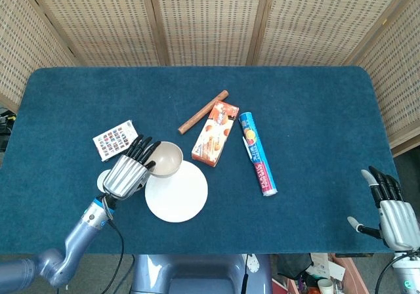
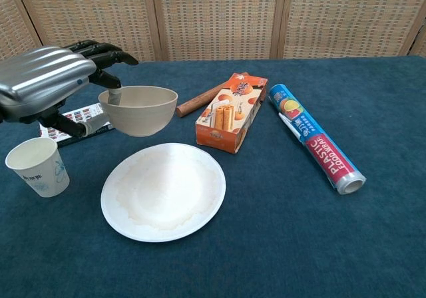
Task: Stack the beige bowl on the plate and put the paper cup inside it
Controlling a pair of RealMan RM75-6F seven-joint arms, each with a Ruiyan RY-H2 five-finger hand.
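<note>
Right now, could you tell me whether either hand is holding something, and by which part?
The left hand holds the beige bowl by its rim, on the side facing the hand. The right hand holds nothing, its fingers apart.

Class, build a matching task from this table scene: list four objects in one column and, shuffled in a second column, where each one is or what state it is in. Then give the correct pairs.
Column 1
1. beige bowl
2. white paper plate
3. white paper cup
4. blue plastic wrap roll

Column 2
A. lying on its side, right of the snack box
B. held above the cloth by the left hand
C. standing upright near the table's left edge
D. flat and empty at front centre

Pairs: 1-B, 2-D, 3-C, 4-A
</note>
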